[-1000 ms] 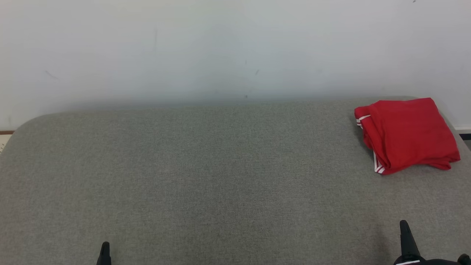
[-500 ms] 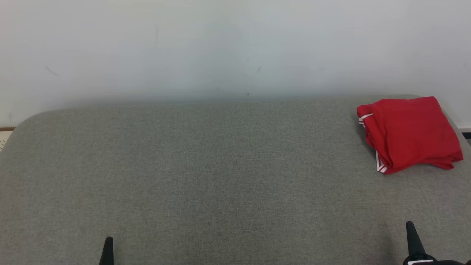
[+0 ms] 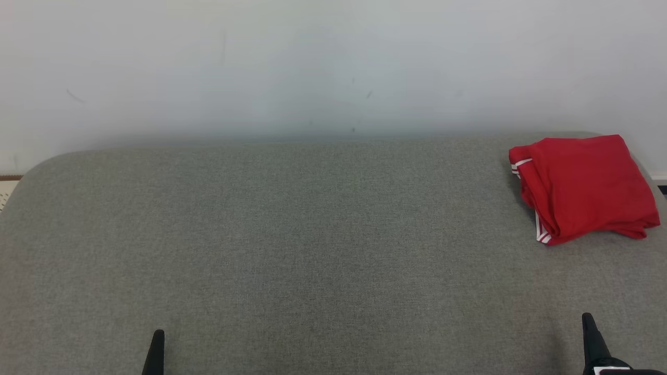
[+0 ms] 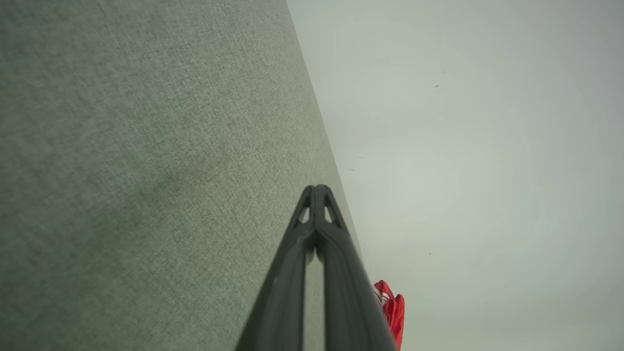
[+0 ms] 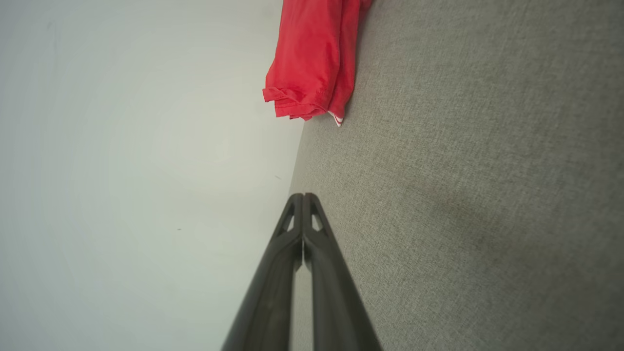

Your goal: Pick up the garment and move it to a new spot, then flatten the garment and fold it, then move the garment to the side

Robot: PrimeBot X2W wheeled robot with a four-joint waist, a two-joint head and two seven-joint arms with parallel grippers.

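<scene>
Garment [image 3: 583, 190], red with white stripes along one edge, lies folded in a thick packet on the grey cloth-covered desk [image 3: 312, 250]. In the head view it is at about 2 o'clock, near the far right corner of the desk and close to the pale wall [image 3: 312, 67] behind. Its striped edge turns toward 9 o'clock, and the lower layers are a little uneven at its 5 o'clock corner.

At 7 o'clock of the head view the left pincer [image 3: 158, 338] rises as a dark tip from the bottom edge, well apart from the garment. In the left wrist view its two fingers are pressed together at the tips, clenched on nothing. At 5 o'clock stands the right pincer [image 3: 588, 320], nearer to the garment but also apart from it. In the right wrist view its fingers meet at the tips, clenched and empty. Both seem to hover just over the desk, though I cannot tell whether they touch the cloth.
</scene>
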